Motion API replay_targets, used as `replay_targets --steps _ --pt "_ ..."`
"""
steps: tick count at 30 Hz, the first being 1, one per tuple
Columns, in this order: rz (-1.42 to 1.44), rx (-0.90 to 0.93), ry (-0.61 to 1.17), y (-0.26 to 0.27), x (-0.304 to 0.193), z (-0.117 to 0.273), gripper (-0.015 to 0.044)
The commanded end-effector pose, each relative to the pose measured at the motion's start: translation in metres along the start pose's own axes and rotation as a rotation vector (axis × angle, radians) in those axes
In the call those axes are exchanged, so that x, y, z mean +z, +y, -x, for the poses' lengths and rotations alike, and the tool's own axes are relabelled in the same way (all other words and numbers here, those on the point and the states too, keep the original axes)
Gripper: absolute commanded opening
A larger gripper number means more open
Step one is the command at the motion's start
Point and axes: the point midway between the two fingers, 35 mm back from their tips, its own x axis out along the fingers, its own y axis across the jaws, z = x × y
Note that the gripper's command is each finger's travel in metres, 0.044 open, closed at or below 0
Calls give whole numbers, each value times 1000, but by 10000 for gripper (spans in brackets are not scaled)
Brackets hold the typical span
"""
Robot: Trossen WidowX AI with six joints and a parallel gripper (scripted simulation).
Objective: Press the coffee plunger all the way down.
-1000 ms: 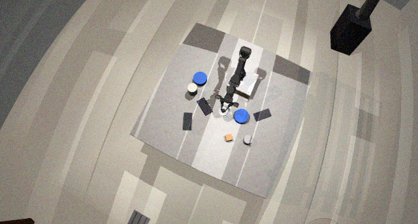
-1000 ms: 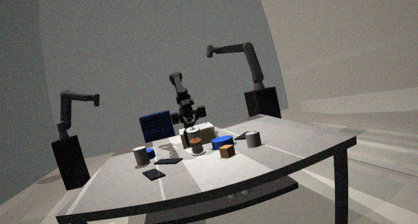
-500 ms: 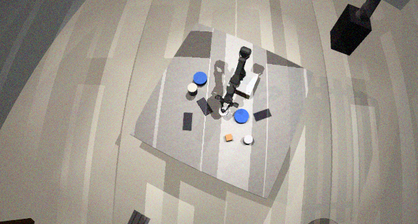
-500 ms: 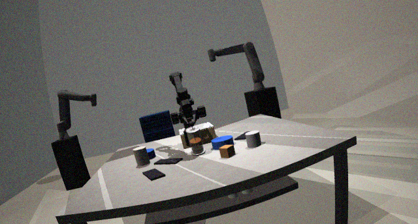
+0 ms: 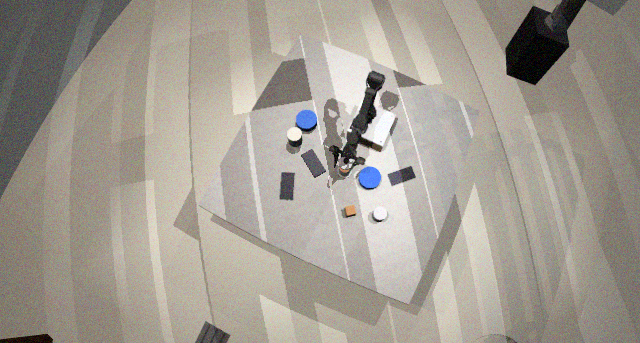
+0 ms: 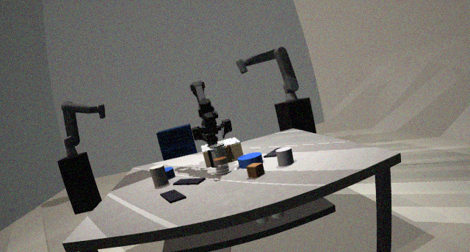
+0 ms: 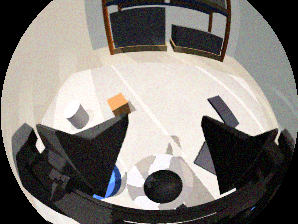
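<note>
Entry: release stage, as I judge it.

My end effector stands wide, both fingers spread well apart and nothing between them. In the wrist view the plunger knob shows as a dark ball low in the frame, centred in the gap and touching neither finger.

The coffee press sits upright on the worktop, near its middle, directly under the end effector. From the top view the press lies at the tip of the arm, just beside the blue disc and close to the dark tile. The tan box stands just behind it.

The relation that matters: the press is straight below the end effector, and its long axis runs vertical, in line with the approach axis. I judge a clean exit to be straight up along that axis. Any sideways drift would bring a finger against the knob or the rim and could nudge the press.

From the exterior view I read the plunger as low in the body, though the rod is too small to check. I cannot tell whether the fingertips already clear the knob in height.

Risk noted: the press is tall and narrow-looking, so a light side touch may tip it. The orange cube and grey cylinder stand apart from the lift path.
</note>
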Motion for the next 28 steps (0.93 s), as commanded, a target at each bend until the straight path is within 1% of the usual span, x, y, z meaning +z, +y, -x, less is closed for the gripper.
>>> replay_targets --steps 1,6,10,16,20,28 --pt "0 0 2 0 0 0 440" --pt "-5 1 -10 1 4 0 440" --pt "-1 3 -4 2 11 9 440" --pt "5 2 12 3 35 52 440" --pt "8 0 23 2 43 83 440" --pt "8 0 24 2 41 83 440"
